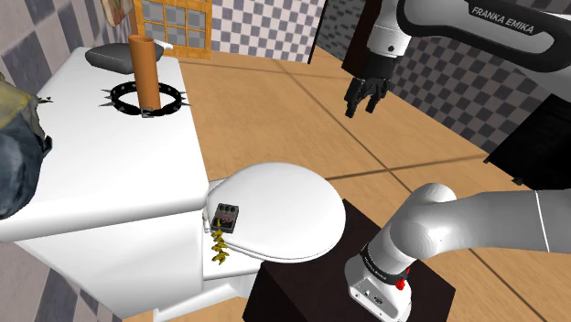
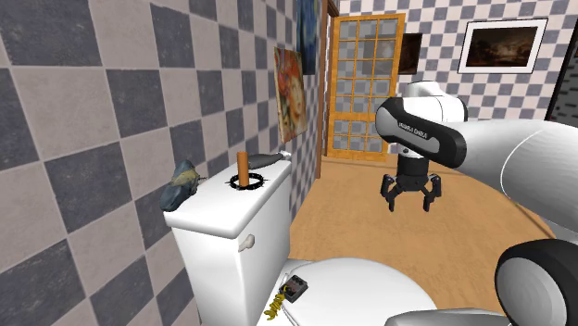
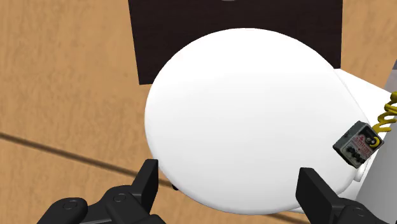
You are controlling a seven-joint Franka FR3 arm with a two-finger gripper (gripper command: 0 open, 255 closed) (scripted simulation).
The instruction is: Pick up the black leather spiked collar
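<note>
Collar: I see the collar (image 1: 146, 111) lying flat on the white tank lid (image 1: 110, 160) of a toilet, ringed around an upright orange-brown cylinder (image 1: 145, 64).
Collar's look: a black band with short pale spikes pointing outward all round and a small grey buckle on the side nearest the shoulder camera; I cannot tell the material.
Shoulder view versus second exterior view: the shoulder view gives me the spikes and buckle. In the second exterior view the collar (image 2: 250, 184) is just a small dark ring at the foot of the cylinder (image 2: 243, 167).
Neighbours on the tank: a flat grey lump (image 1: 122, 57) lies beyond the cylinder, and a mottled grey-green object (image 2: 182, 184) sits at the opposite end.
Wrist view: it looks down on the closed white toilet lid (image 3: 248, 114). A small grey box (image 3: 356, 145) and a yellow coil (image 3: 383, 121) sit at the lid's hinge end, and the dark stand (image 3: 191, 38) is beyond.
Gripper: my gripper (image 1: 360, 110) hangs in the air over the wooden floor (image 1: 274, 110), well apart from the collar. It points down, its fingers (image 3: 147, 184) spread wide with nothing between them.
</note>
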